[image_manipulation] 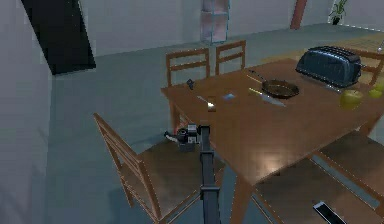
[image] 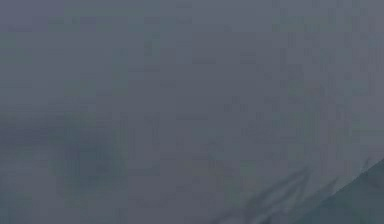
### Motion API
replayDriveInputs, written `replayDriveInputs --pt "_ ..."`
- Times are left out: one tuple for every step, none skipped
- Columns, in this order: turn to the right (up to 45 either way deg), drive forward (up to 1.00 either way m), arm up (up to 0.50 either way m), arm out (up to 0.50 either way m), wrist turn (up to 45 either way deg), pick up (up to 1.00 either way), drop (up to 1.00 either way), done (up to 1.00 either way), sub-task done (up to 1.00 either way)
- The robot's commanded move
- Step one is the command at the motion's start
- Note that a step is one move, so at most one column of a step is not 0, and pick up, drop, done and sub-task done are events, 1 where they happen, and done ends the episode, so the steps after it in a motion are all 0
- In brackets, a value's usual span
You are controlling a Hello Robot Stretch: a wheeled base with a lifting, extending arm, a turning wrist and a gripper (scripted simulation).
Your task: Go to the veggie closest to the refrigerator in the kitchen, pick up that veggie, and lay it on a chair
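We take the wooden counter [image_manipulation: 250, 125] as our landmark. At its short end, toward the arm side view's left, stands a wooden chair [image_manipulation: 165, 170], with its seat partly under the counter edge. The dark arm [image_manipulation: 208, 175] rises beside this same corner of the counter, and the claw [image_manipulation: 172, 136] is seen in front of the chair's seat. As the seat lies behind the claw, we cannot tell whether it holds anything, and we cannot tell how its fingers stand.

On the counter's far right part stands a dark toaster [image_manipulation: 328, 65], and a pan [image_manipulation: 278, 89] lies just beside it, toward the counter's middle. A round yellow-green thing [image_manipulation: 350, 99] lies on the counter just in front of the toaster, well apart from the claw. We cannot tell if this is the veggie. Two more chairs [image_manipulation: 188, 66] stand at the counter's far long side.
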Motion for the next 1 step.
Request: replayDriveInputs --pt "0.0 0.00 -0.32 0.00 0.0 0.00 0.00 0.00 0.00"
